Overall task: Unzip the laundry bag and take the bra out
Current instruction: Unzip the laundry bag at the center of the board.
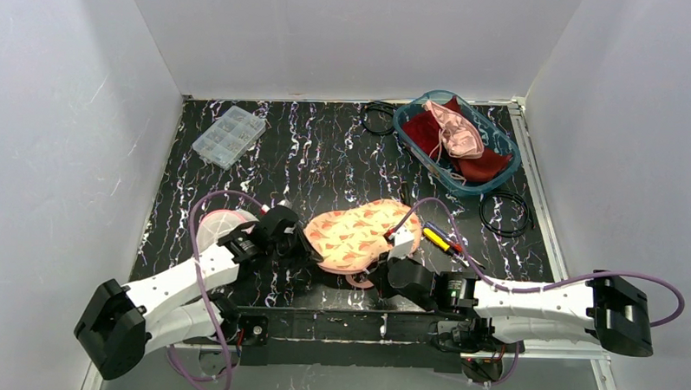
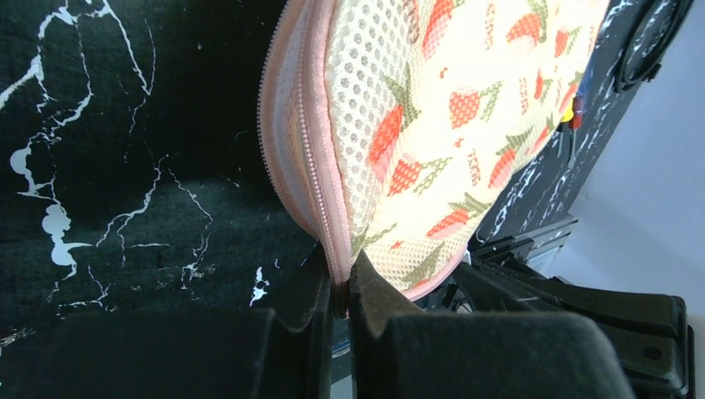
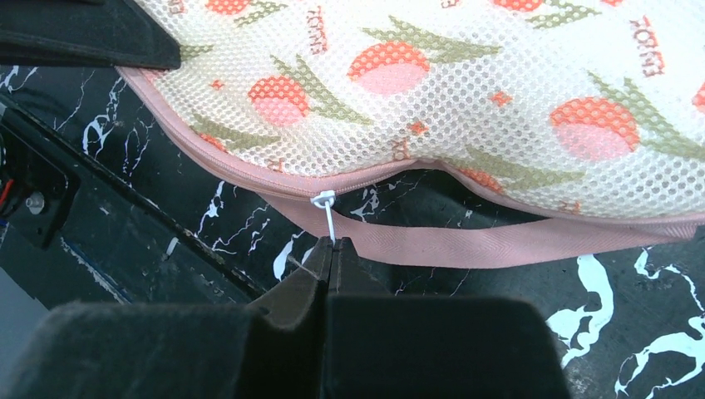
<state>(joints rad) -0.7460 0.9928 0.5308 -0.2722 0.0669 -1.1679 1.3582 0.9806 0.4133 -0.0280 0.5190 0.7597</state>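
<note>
The mesh laundry bag [image 1: 362, 235], cream with a strawberry print and pink trim, lies at the near middle of the table. My left gripper [image 1: 303, 243] is at its left end, shut on the pink zipper seam [image 2: 320, 191]; in the left wrist view the gripper [image 2: 339, 283] pinches that edge. My right gripper [image 1: 381, 264] is at the bag's near edge. In the right wrist view the gripper [image 3: 332, 243] is shut on the white zipper pull [image 3: 327, 213]. The zipper [image 3: 249, 176] looks closed on both sides of the pull. A pink strap [image 3: 499, 245] lies under the bag. The bra in the bag is hidden.
A blue bin [image 1: 407, 136] at the back right holds red cloth and a pink garment [image 1: 455, 129]. A clear organiser box [image 1: 229, 135] sits back left. Black cable rings [image 1: 506, 214] and a yellow-handled tool [image 1: 438, 240] lie right of the bag. A white round object [image 1: 218, 225] lies by the left arm.
</note>
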